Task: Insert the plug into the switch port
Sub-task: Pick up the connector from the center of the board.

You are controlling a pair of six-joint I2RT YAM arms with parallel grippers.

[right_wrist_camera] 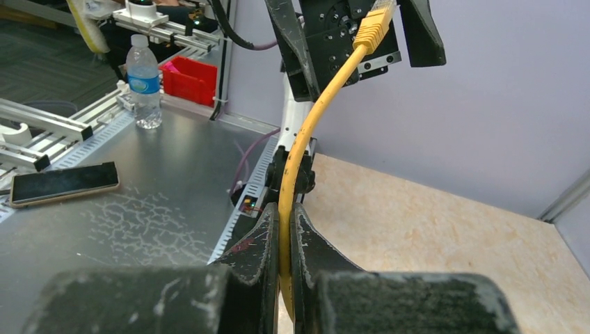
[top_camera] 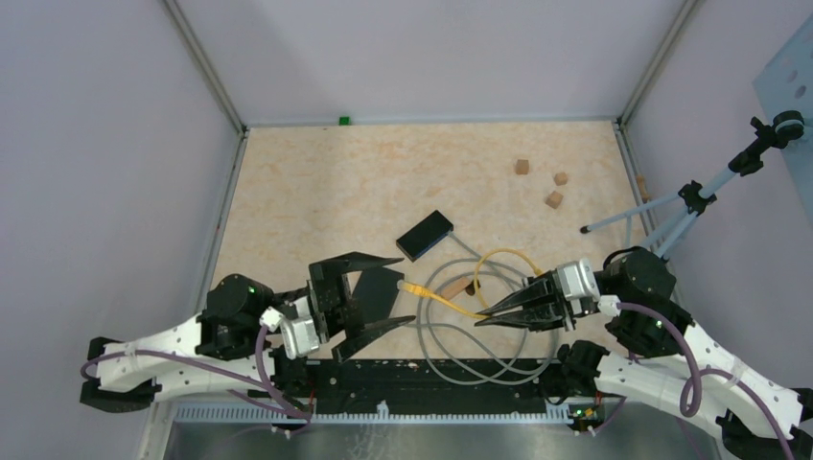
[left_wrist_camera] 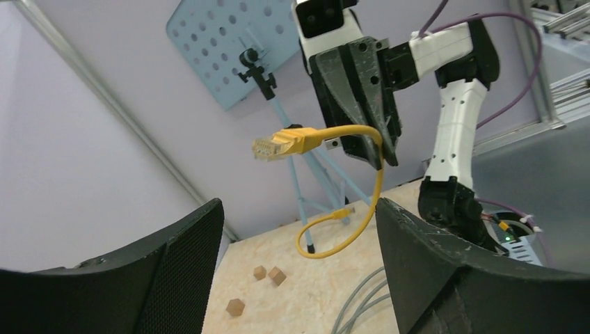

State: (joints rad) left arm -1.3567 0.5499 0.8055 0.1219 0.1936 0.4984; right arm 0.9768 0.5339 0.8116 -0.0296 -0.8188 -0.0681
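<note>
My right gripper (top_camera: pixel 482 317) is shut on the yellow cable (top_camera: pixel 451 303) and holds it in the air, its plug (top_camera: pixel 413 287) pointing left toward my left gripper (top_camera: pixel 401 290). The left gripper is open wide, its jaws either side of the plug's tip and apart from it. In the left wrist view the plug (left_wrist_camera: pixel 275 145) hangs above the open jaws. In the right wrist view the cable (right_wrist_camera: pixel 299 149) runs up from the shut fingers to the plug (right_wrist_camera: pixel 376 24). The black switch (top_camera: pixel 425 235) lies flat on the table beyond both grippers.
Grey cables (top_camera: pixel 451 350) coil on the table between the arms. Three small wooden cubes (top_camera: pixel 553 199) lie at the back right. A blue tripod (top_camera: pixel 671 213) stands at the right wall. A green marker (top_camera: pixel 342 120) sits at the back edge.
</note>
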